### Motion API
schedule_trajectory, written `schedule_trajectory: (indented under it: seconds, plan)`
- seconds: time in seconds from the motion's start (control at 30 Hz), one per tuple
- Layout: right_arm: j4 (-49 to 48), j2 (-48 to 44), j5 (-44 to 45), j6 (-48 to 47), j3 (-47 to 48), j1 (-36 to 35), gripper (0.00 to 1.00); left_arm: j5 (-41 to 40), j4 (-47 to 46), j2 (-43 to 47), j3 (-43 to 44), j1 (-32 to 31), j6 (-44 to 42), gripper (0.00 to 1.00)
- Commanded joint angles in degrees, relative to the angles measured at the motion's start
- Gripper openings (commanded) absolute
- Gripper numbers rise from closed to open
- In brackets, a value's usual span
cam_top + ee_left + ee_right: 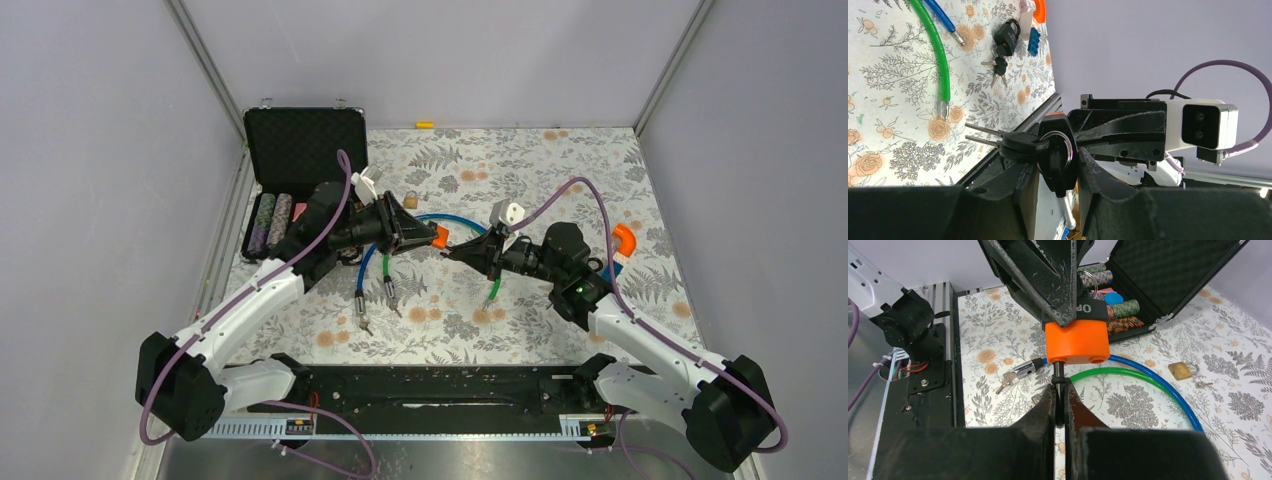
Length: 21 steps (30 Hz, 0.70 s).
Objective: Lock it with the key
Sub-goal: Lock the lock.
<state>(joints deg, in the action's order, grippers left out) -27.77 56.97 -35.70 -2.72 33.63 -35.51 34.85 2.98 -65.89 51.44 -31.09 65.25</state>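
Orange padlock (1077, 342) is held aloft above the floral table (1148, 410), its shackle clamped between the fingers of the right gripper. The key (1059, 372) is held by the left gripper. Shackle position cannot be determined. Risk is noted: an off-axis twist could make the key slip from the left gripper, or the padlock could be rotated within its clamp.

Soft, even overhead light, bright throughout, no harsh glare.
Faint diffuse shadows lie on the floral mat (560, 170). In the wrist views the near right gripper (1060, 388) blurs into dark mass, while the orange padlock (1077, 342) stays sharp.
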Motion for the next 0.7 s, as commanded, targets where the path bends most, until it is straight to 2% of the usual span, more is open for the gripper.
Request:
schedule_trajectory:
  seconds: [0.0,0.17,0.2,0.27,0.3,0.37,0.43,0.67]
  plan:
    - [-1.15,0.07,-1.04,0.37,2.49,-0.22,0.00,1.67,-5.25,2.79,3.05,0.19,1.24,0.00]
    - [-2.50,-0.14,-2.09,2.35,2.40,-0.24,0.00,1.55,-5.04,2.84,2.56,0.28,1.38,0.00]
    - [-2.24,-0.03,-2.33,2.32,2.55,-0.24,0.09,1.49,-5.12,2.98,2.43,0.25,1.59,0.00]
    - [-1.31,0.18,-2.27,1.57,2.36,-0.22,0.36,1.22,-5.34,3.33,2.19,0.29,2.03,0.00]
    - [-1.10,0.30,-2.27,1.02,2.17,-0.19,0.41,1.14,-5.33,3.53,2.09,0.37,2.14,0.00]
    - [-1.42,0.18,-2.19,0.60,1.75,-0.20,0.46,1.04,-5.23,3.82,2.11,0.48,2.19,0.00]
    - [-1.89,0.39,-2.70,0.51,1.69,-0.26,0.45,1.05,-5.09,4.07,2.16,0.66,2.25,0.00]
    - [-5.24,1.36,-3.19,2.27,2.56,-0.21,0.19,1.10,-5.00,4.19,2.17,0.60,2.27,0.00]
